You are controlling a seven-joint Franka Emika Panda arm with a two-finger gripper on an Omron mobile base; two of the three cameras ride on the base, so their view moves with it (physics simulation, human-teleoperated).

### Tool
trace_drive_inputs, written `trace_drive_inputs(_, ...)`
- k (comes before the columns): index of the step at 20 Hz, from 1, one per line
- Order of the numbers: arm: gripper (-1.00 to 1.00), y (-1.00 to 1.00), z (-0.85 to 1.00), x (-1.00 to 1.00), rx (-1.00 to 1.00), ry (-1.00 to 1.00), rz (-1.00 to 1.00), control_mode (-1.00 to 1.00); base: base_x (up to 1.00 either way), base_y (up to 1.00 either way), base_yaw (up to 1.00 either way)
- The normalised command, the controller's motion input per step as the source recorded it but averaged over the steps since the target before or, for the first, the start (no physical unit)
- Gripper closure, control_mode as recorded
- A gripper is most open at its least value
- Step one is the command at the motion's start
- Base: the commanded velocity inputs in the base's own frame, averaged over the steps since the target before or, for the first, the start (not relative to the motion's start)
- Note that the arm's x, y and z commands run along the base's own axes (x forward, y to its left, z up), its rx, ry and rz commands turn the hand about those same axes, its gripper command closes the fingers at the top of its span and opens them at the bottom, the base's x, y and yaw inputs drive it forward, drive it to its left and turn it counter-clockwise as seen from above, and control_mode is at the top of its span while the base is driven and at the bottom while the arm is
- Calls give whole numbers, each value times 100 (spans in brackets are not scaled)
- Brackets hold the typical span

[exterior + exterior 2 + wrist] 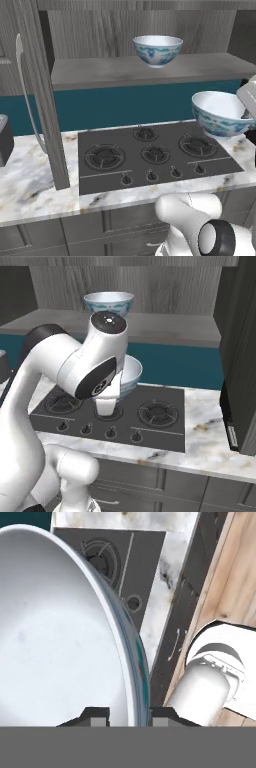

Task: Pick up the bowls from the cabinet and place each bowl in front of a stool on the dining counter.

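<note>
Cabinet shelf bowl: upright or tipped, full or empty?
Upright: the shelf bowl sits on its foot on the cabinet shelf, rim level. Its inside looks empty, though only partly visible.

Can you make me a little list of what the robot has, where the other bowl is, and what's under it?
held bowl: gripper shut on its rim, one finger inside, one outside
other bowl: on the cabinet shelf
underneath: black stovetop on a marble counter
cabinet door: open
</note>
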Motion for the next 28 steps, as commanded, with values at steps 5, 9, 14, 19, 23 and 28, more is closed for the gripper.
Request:
trace_drive_inputs(5,100,40,0,-9,0,0,0,-100,0,0,0)
trace_drive_inputs(9,100,9,0,0,0,0,0,100,-26,13,0)
trace_drive_inputs(14,100,0,0,0,0,0,0,100,-100,-8,-27)
trace_drive_inputs(19,100,0,0,0,0,0,0,100,-100,4,-68)
trace_drive_inputs(23,100,0,0,0,0,0,0,100,-70,8,-94)
trace_drive_inputs(28,100,0,0,0,0,0,0,100,-23,0,-100)
